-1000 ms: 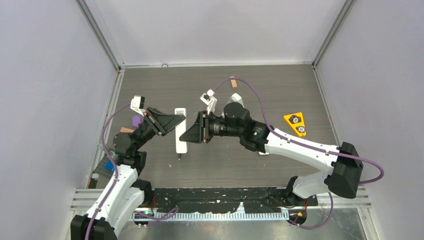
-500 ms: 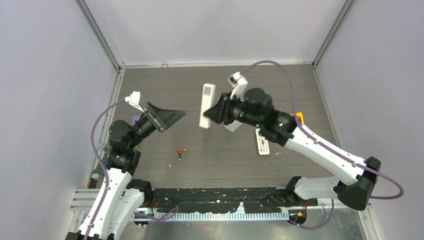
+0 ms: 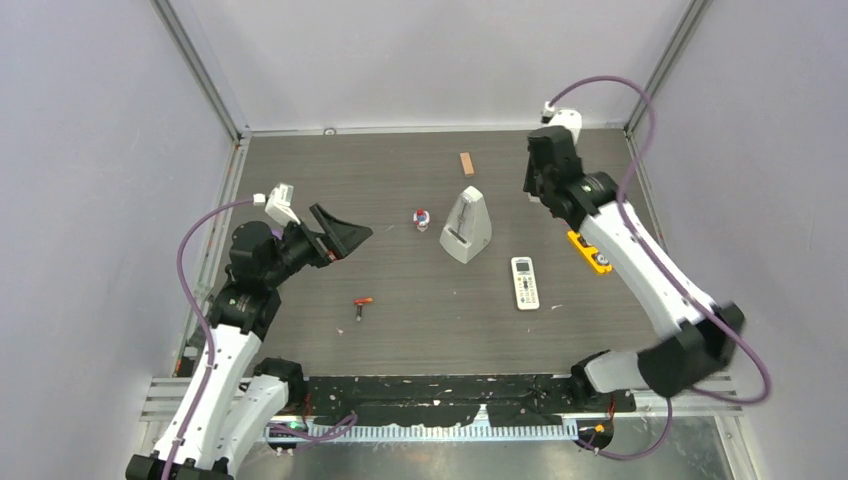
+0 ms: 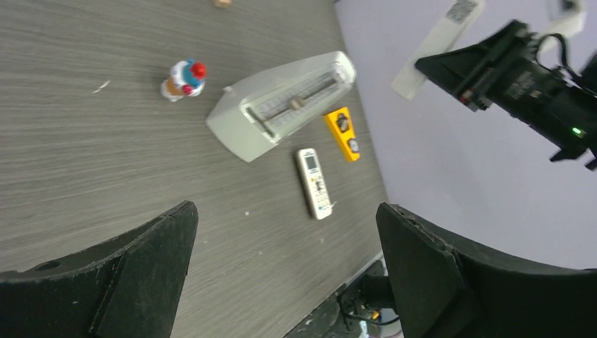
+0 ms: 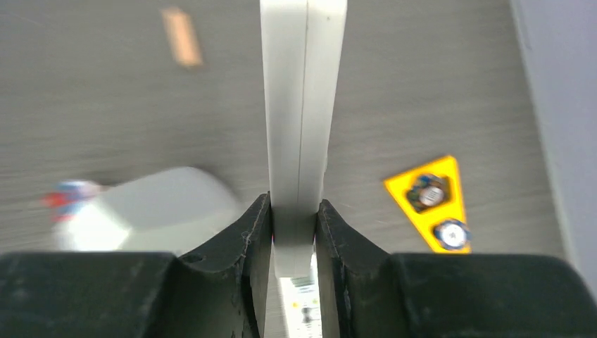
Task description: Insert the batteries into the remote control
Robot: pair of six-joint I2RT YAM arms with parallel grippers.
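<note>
- Your right gripper (image 5: 293, 211) is pinching the remote control (image 5: 303, 105). Both fingers press on its flat faces near one end, and the wrist view shows the bar edge-on, running straight out from the claw.
- From the left wrist view, that remote control hangs in the air against the pale wall, off the table (image 3: 330, 170), beyond and to the right of the metronome (image 3: 467, 227).
- Your left gripper (image 4: 285, 208) is spread wide, with only the table top showing between its fingers. It hangs to the left of the metronome, well apart from it.
- You can see two batteries, one orange-red and one dark, lying on the table on the near-left side of the metronome, well apart from it. They touch neither claw.
- A small red, white and blue toy figure (image 3: 421, 218) stands just left of the metronome.
- A short white remote with buttons (image 3: 523, 282) lies flat to the near right of the metronome.
- A yellow triangle piece (image 3: 590, 250) sits right of the metronome, partly under your right arm in the top view.
- A small wooden block (image 3: 466, 163) lies beyond the metronome, on the far side.
- The metronome's grey face tilts toward the left wrist camera.
</note>
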